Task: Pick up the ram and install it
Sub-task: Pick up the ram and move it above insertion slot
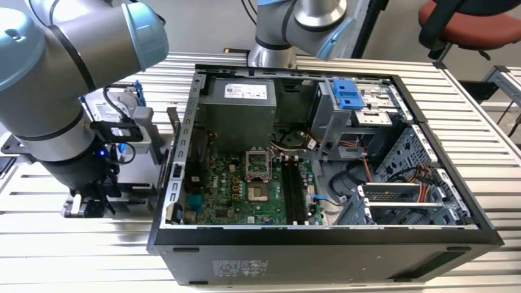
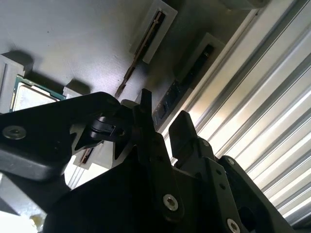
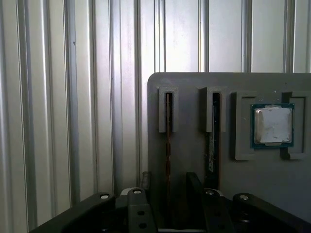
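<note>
Two ram sticks (image 3: 168, 141) stand edge-up in tray (image 3: 189, 145), parallel; gripper (image 3: 169, 178) spread, empty, over near ends, stick axes running along finger gap, not across

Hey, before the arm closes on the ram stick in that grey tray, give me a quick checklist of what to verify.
1. Gripper open: ok, its fingers stand apart.
2. Ram inside the gap: ok in the first wrist view; it stands on edge in the tray.
3. Second stick outside the gap: ok, it stands beside one finger.
4. Fingers touching the ram: cannot tell.
5. Computer case open, motherboard exposed: ok.
6. Black slots free: ok.
</note>
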You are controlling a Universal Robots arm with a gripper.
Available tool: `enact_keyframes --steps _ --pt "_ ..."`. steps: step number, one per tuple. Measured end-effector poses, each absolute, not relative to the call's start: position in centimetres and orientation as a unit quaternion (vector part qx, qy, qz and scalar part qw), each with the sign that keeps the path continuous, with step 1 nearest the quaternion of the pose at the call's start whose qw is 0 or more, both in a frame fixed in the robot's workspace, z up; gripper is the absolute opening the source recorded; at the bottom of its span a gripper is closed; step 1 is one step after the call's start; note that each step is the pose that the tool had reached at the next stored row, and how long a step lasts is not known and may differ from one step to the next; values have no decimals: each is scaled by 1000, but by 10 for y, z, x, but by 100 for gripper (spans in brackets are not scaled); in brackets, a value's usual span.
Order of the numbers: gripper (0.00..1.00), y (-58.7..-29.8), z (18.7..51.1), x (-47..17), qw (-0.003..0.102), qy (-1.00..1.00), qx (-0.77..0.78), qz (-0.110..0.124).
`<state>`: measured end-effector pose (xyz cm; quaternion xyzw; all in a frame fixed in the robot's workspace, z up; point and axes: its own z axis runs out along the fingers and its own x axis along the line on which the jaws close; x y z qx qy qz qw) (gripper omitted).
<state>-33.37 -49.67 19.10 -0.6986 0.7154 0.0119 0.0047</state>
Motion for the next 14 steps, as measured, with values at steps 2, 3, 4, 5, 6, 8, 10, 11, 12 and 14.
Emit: enact_keyframes --steps 2,3,4,5,6,8,10,11,12,14 --pt "100 -497 191 -334 5 715 -699 12" --pt "100 -497 191 -334 5 715 -699 12" --pt "100 -497 191 -334 5 715 -699 12" --pt "100 -497 191 -334 5 715 -699 12" --pt "100 -497 191 -334 5 715 -699 12" --pt "100 -497 191 -334 5 715 -699 12" --pt "0 -497 191 -334 5 715 -699 12" --pt "0 -497 191 -334 5 715 -699 12" --pt "0 -497 191 -334 5 715 -699 12" --pt "0 -497 191 -334 5 715 -699 12"
